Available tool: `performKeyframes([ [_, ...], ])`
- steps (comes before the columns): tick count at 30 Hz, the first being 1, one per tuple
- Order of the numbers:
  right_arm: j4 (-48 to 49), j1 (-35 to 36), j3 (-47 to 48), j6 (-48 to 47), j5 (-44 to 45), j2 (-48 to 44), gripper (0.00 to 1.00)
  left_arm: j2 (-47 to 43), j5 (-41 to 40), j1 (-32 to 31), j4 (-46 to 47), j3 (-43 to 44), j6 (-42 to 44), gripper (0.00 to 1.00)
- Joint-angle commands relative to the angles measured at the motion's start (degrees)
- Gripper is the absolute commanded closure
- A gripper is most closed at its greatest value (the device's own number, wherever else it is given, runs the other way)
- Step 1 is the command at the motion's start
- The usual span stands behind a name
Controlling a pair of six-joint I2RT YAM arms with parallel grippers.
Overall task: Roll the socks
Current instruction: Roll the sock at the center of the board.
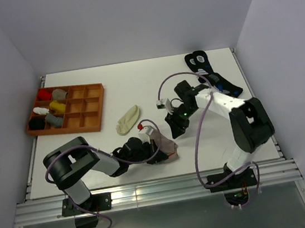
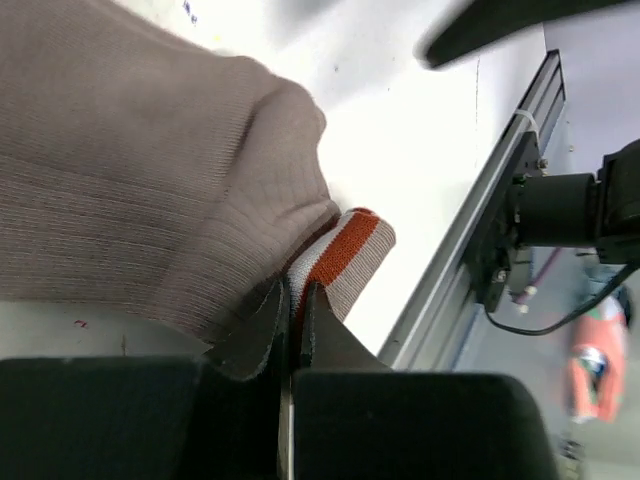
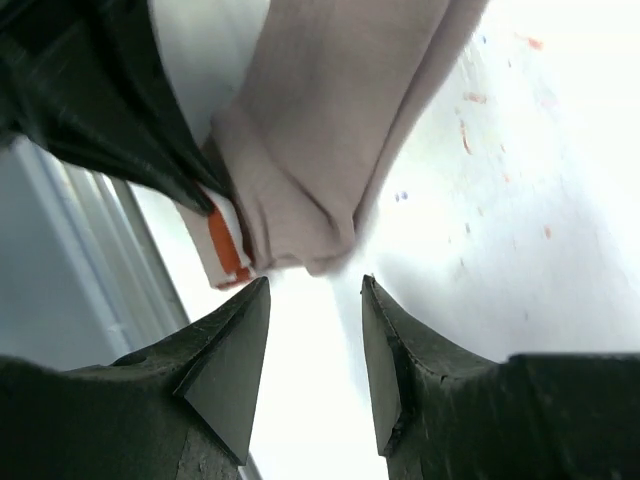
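Pinching the taupe sock [image 2: 150, 180] by its striped cuff [image 2: 350, 245], left tool [image 2: 297, 300] seems mid-roll; spread right tool [image 3: 315, 285] should steady it.

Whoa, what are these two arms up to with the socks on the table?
They are rolling a pair of socks. The left gripper is shut on the striped cuff of the taupe sock near the table's front edge. The right gripper hovers open beside that sock, holding nothing. The cream sock lies apart, untouched, next to a wooden tray of small sock bundles.
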Motion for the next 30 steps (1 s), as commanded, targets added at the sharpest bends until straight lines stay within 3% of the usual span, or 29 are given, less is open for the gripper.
performKeyframes([
  [1,5.82,0.51,-4.36,-2.58,4.55,-8.25,0.51,2.0,8.04,1.3,-16.09,2.53,-3.25,1.0],
  [10,15.75,4.64,-19.65,-11.72,9.84,-26.44,0.51,4.63,25.16,8.95,-24.45,6.41,-13.55,1.0],
  [15,21.99,12.45,-28.71,-12.17,13.61,-36.56,0.48,4.37,26.07,9.65,-34.38,12.2,-12.85,1.0],
  [20,20.6,19.84,-29.86,-11.99,13.7,-35.7,0.47,3.93,25.54,10.18,-40.89,15.82,-12.5,1.0],
  [27,23.84,27.58,-32.06,-10.41,17.39,-33.4,0.48,5.16,25.54,10.45,-43.01,18.54,-12.59,1.0],
  [30,25.16,30.13,-32.76,-9.53,18.1,-33.14,0.53,6.04,25.89,10.53,-42.93,18.81,-12.59,1.0],
])
